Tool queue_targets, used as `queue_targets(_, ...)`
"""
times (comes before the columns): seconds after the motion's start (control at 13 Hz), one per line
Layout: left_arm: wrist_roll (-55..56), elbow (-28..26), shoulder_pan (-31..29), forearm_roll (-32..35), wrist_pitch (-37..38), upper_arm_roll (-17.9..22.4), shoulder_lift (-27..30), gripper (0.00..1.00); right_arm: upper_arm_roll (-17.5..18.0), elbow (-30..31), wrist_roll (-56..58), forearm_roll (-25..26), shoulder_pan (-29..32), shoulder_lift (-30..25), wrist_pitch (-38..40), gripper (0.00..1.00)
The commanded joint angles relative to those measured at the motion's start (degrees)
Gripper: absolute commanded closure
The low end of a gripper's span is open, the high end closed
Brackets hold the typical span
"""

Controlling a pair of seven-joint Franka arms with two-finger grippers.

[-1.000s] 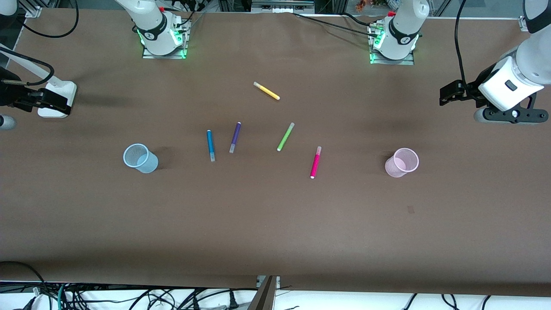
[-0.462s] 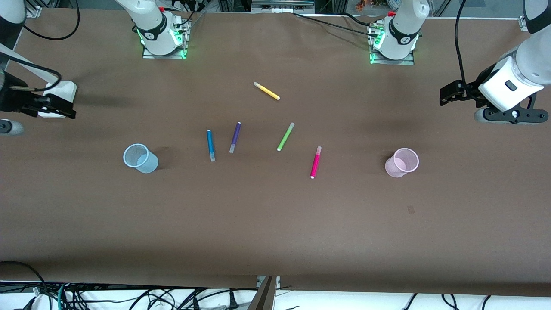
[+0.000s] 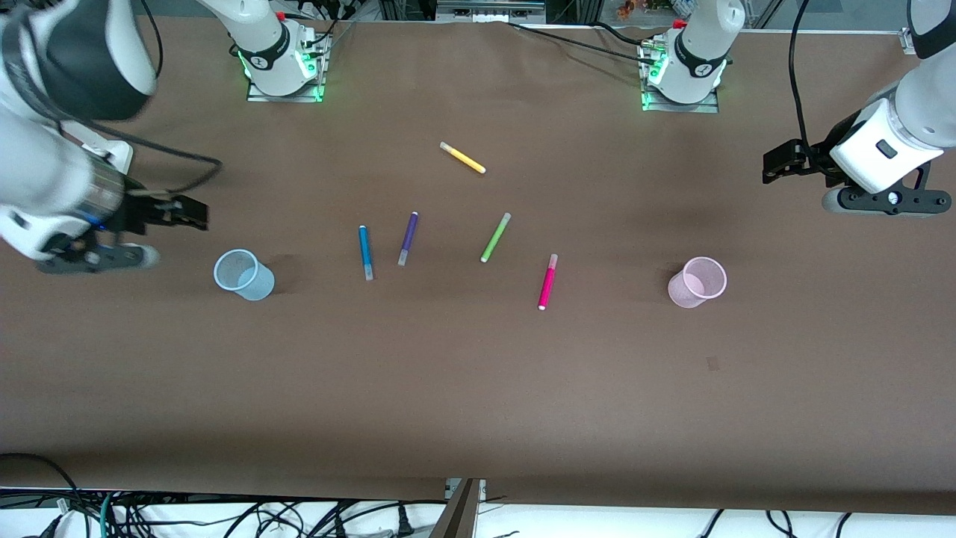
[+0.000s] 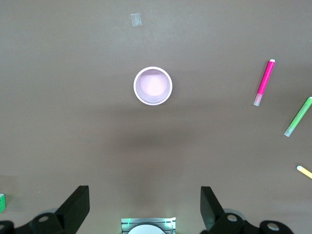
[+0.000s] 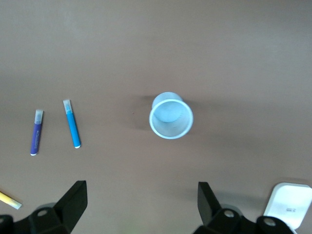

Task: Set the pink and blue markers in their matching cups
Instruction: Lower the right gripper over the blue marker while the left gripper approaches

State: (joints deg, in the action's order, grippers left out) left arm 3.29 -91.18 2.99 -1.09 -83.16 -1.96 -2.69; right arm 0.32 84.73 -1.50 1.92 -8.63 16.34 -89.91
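Bare table [image 3: 478, 388] runs along its camera-side edge. Mid-table, the blue marker [image 3: 365, 252] and purple marker [image 3: 408, 237] lie close together; the green marker [image 3: 495, 237], pink marker [image 3: 547, 282] and yellow marker [image 3: 462, 158] lie apart.

Five markers and two cups on my tabletop.
Blue marker [image 3: 365, 252] lies flat near the upright pale blue cup [image 3: 243, 275]; pink marker [image 3: 547, 282] lies flat near the upright pale pink cup [image 3: 697, 282].
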Motion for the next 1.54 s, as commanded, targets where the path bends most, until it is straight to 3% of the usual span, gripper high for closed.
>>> queue_targets(0.0,-1.0,1.3,-0.2,0.3,0.8,-0.1,-0.5,0.00,-0.1,-1.3,0.5,0.0,-3.3,4.8,-0.8,0.00)
queue_targets(0.38,-0.9,1.4,-0.1,0.3,0.6,-0.1,-0.5,0.00,-0.1,0.4,-0.5,-1.8,-7.0,11.6,-10.6,0.00)
queue_targets(0.77,0.1,1.4,1.2,0.3,-1.6,-1.0,-3.1,0.00,-0.1,7.8,-6.3,-2.2,-11.0,14.7,-23.1,0.00)
queue_targets(1.15,9.5,1.4,3.0,0.3,-5.3,-6.1,-8.2,0.00,-0.1,17.8,-14.4,-2.2,-14.9,15.3,-36.6,0.00)
queue_targets(1.46,19.5,1.3,3.4,0.7,-9.2,-12.8,-13.1,0.00,-0.1,20.6,-17.0,-2.2,-16.3,17.1,-42.5,0.00)
